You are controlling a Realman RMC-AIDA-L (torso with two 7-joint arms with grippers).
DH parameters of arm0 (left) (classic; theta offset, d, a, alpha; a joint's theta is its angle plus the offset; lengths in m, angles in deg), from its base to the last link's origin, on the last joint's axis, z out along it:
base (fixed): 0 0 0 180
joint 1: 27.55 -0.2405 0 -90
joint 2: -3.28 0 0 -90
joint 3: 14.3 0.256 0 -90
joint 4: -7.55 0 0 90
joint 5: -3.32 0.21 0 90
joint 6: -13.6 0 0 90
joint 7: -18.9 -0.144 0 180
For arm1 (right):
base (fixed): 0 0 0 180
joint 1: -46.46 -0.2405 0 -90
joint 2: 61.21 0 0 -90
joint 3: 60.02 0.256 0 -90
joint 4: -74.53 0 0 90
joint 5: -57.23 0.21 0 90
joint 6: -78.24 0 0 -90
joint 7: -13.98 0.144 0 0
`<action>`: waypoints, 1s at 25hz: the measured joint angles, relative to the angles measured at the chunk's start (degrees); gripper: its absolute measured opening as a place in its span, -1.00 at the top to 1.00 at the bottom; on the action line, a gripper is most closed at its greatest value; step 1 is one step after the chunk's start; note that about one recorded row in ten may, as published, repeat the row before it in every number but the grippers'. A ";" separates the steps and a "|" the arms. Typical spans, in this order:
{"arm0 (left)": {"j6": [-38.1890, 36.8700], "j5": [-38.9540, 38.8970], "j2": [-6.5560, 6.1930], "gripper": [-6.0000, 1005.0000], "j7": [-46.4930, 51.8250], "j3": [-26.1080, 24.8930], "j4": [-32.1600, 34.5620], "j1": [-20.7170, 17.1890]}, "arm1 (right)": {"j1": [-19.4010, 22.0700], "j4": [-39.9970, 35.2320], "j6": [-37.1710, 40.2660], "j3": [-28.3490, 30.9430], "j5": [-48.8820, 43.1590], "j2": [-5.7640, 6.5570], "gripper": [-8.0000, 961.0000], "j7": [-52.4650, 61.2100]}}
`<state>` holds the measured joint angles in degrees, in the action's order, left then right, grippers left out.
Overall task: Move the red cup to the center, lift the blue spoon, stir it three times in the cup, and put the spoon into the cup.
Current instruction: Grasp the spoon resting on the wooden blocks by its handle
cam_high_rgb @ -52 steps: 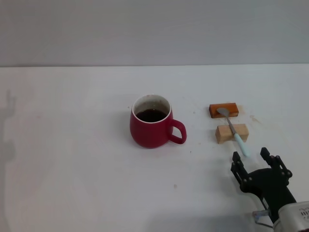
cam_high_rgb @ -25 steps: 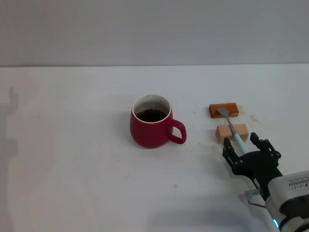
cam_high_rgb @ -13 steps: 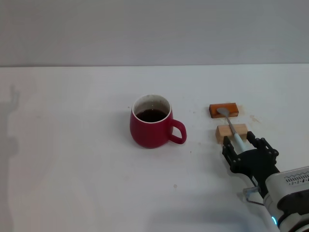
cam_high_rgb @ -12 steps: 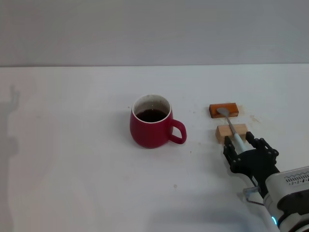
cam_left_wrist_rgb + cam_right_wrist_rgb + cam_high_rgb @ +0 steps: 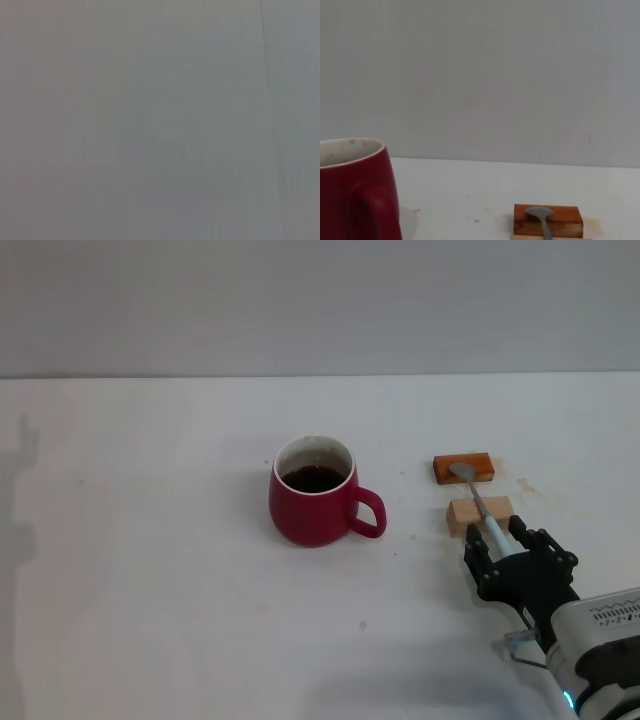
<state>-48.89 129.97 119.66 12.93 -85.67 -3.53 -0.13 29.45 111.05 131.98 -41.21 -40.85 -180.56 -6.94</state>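
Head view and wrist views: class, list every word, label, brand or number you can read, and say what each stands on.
Right arm housing: a line of dark print behind the right pincer, too small to read.
Red cup, blue spoon, two wooden blocks: no text.

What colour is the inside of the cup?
White inside the red cup, above dark liquid; the head view shows it best.
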 joint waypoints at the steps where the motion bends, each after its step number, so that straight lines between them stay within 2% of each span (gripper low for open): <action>1: -0.02 0.00 -0.01 -0.50 0.00 0.00 0.00 -0.10 | 0.04 0.01 0.02 0.00 0.00 0.00 -0.09 0.00; 4: -0.04 0.00 -0.01 -0.50 0.00 0.00 0.00 -0.21 | 0.19 0.11 0.15 0.00 0.00 0.00 -0.08 0.00; 12: -0.08 0.00 -0.01 -0.50 0.00 0.00 0.00 -0.43 | 0.32 0.28 0.13 0.00 0.00 0.00 0.11 -0.01; 17: -0.23 0.00 0.07 -0.50 0.00 0.00 0.00 -0.74 | 0.47 0.31 0.37 0.00 0.00 0.00 0.29 -0.01; 25: -1.00 0.00 0.23 -0.49 0.00 0.00 0.00 -1.08 | 0.74 0.30 0.55 0.00 0.00 0.00 0.30 -0.02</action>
<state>-49.90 129.97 119.89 12.93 -85.67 -3.52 -1.21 30.19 111.36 132.53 -41.21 -40.85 -180.56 -6.96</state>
